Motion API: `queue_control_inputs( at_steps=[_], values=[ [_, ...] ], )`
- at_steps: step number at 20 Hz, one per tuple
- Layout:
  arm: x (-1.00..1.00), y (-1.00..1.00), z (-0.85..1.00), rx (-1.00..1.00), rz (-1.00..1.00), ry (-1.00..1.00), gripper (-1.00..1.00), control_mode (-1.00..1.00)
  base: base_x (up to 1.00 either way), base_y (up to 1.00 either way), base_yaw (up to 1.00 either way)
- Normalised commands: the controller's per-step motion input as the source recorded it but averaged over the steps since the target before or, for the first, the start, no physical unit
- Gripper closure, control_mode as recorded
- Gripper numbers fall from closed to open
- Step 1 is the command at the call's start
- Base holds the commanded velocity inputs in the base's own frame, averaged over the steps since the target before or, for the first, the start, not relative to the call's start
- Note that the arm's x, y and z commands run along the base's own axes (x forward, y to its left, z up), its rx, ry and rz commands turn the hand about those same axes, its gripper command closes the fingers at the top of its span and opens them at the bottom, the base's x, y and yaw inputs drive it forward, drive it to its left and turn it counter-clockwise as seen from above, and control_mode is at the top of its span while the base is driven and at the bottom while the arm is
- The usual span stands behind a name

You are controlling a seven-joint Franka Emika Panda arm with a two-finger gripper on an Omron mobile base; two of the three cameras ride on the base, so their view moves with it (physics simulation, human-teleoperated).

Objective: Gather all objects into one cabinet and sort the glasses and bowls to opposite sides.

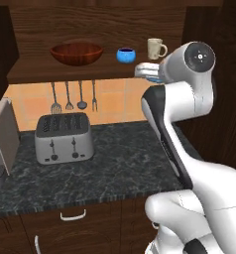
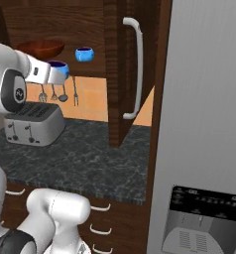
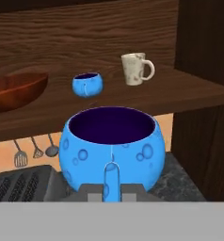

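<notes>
My gripper [image 3: 111, 192] is shut on a bright-blue round vessel [image 3: 111, 146], held in the air just in front of and slightly below the cabinet's wooden shelf board [image 3: 189, 92]. From the base views the held blue vessel [image 2: 59, 68] sits at the hand's tip [image 1: 148, 73], close to the shelf's front edge. On the shelf stand the reddish-brown bowl [image 1: 76, 52] at the left, the second blue vessel [image 1: 125, 54] in the middle and the cream mug [image 1: 156, 48] at the right. The pale tumbler is out of view.
Below the shelf a silver toaster [image 1: 64, 138] stands on the dark stone counter [image 1: 120, 163], with utensils [image 1: 74, 96] hanging on the wall behind. A tall cabinet door with a white handle [image 2: 136, 69] and a grey fridge [image 2: 204, 124] stand to the right.
</notes>
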Motion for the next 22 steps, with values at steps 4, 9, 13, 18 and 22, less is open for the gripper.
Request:
queue_control_inputs(
  at_steps=[4, 9, 13, 18, 22],
  values=[
    [0.19, -0.38, 0.19, 0.00, -0.21, -0.08, 1.00, -1.00, 0.00, 0.00, 0.00],
    [0.60, -0.54, 0.01, 0.00, -0.17, 0.00, 1.00, -1.00, 0.00, 0.00, 0.00],
    [0.75, -0.35, 0.03, 0.00, -0.03, 0.00, 1.00, -1.00, 0.00, 0.00, 0.00],
    [0.53, -0.63, 0.06, 0.00, -0.02, 0.00, 1.00, -1.00, 0.00, 0.00, 0.00],
    [0.51, -0.48, 0.00, 0.00, -0.05, 0.05, 1.00, -1.00, 0.00, 0.00, 0.00]
  ],
)
